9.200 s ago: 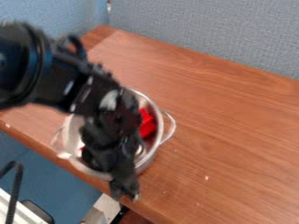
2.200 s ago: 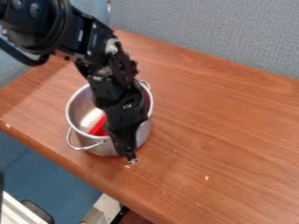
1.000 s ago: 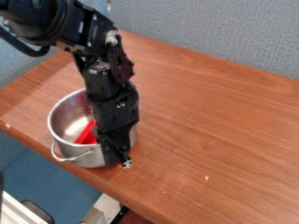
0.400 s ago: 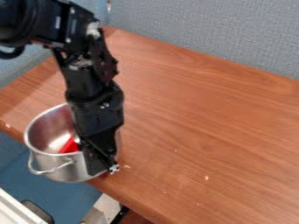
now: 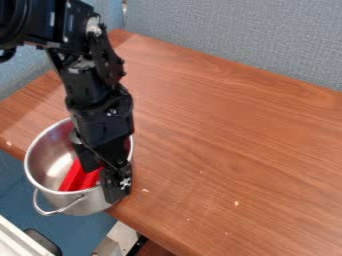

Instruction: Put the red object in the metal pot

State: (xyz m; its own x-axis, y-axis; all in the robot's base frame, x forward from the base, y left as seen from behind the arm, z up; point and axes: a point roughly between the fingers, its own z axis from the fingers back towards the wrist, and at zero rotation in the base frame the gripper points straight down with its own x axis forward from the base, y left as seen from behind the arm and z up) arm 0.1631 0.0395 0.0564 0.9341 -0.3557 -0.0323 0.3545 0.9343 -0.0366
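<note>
The metal pot [image 5: 44, 158] stands at the table's front-left edge and seems to hang partly over it. Inside it lies the red object [image 5: 86, 180], tilted against the right wall and partly hidden by the arm. My gripper [image 5: 104, 177] reaches down from the upper left over the pot's right rim. Its fingers stand apart, one inside the pot and one [image 5: 120, 186] outside the wall, so it looks open and holds nothing.
The wooden table [image 5: 227, 130] stretches to the right and back, with a blue-grey wall behind it. Its front edge runs diagonally just below the pot, and floor shows beyond it at the lower left.
The pot, with the red object in it, has slid left and forward toward the table edge along with the gripper. The jaws, shut on the rim before, now stand apart.
</note>
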